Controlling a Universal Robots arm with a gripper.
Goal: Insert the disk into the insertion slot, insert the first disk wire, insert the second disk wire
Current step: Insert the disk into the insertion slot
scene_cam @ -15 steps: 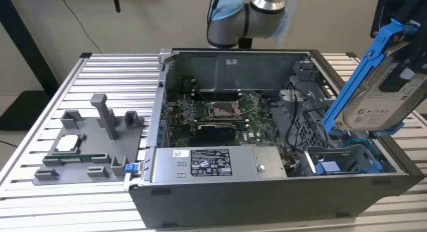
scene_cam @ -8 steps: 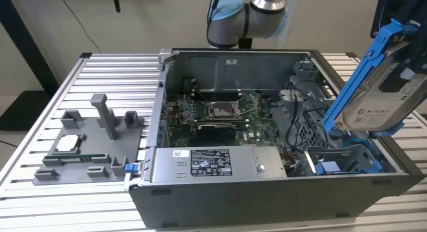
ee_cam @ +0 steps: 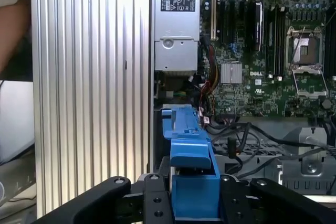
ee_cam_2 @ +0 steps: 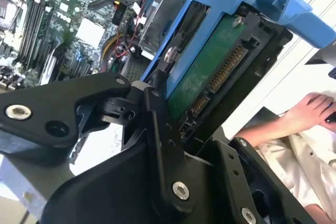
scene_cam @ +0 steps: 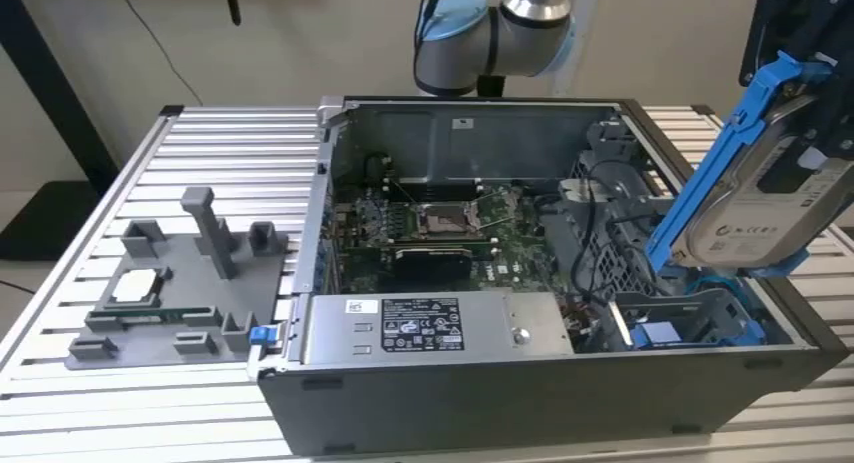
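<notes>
The tool (ee_cam: 195, 205) is closed on the upper end of the blue carrier frame and has the disk (scene_cam: 767, 198) in its grip. In the first wrist view the frame sits between its two black fingers (ee_cam: 157, 203). The disk hangs nearly upright, with its lower end close above the insertion slot (scene_cam: 687, 321), not yet between the blue rails. The slot is at the corner of the open computer case (scene_cam: 534, 408), which stands on the ribbed worktop (scene_cam: 227, 143).

If slightly misaligned, the lower corner could catch the cage rim and twist the disk in the grip (it is held by one end only). Loose cables (ee_cam: 239, 135) beside the cage could get pinched. A person's hand (ee_cam_2: 310, 111) rests beyond the case.
</notes>
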